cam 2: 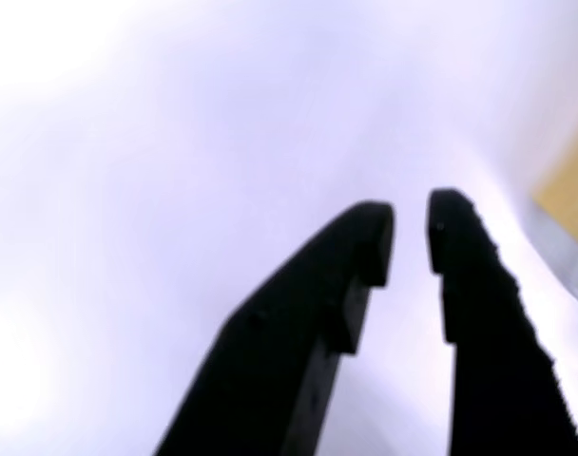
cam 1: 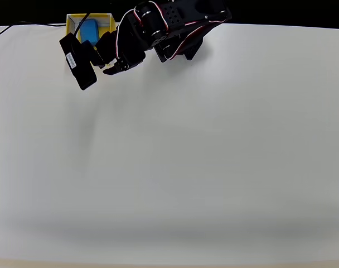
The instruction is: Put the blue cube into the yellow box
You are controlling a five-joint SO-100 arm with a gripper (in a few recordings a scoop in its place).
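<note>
Currently, the blue cube (cam 1: 89, 30) lies inside the yellow box (cam 1: 109, 19), as seen in the overhead view. The box sits at the far top-left edge of the white table (cam 1: 180, 156), and the cube occupies the middle of its floor, its long side running from the box's far wall toward its near wall. A black cable (cam 1: 13, 28) runs across the table's top-left corner toward the box.

The black arm (cam 1: 169, 28) reaches in from the top edge of the table and extends leftward. The wrist camera housing (cam 1: 78, 60) overlaps the lower left corner of the box in the overhead view. The gripper (cam 1: 118, 66) is positioned just to the lower right of the box, above bare table.

In the wrist view, the gripper (cam 2: 409, 237) shows two dark fingers (cam 2: 470, 275) with a narrow gap between the tips. Nothing sits between them; only blurred white table surface shows through the gap. A yellow wall of the box (cam 2: 569, 195) with a pale edge appears at the right border of this view.
</note>
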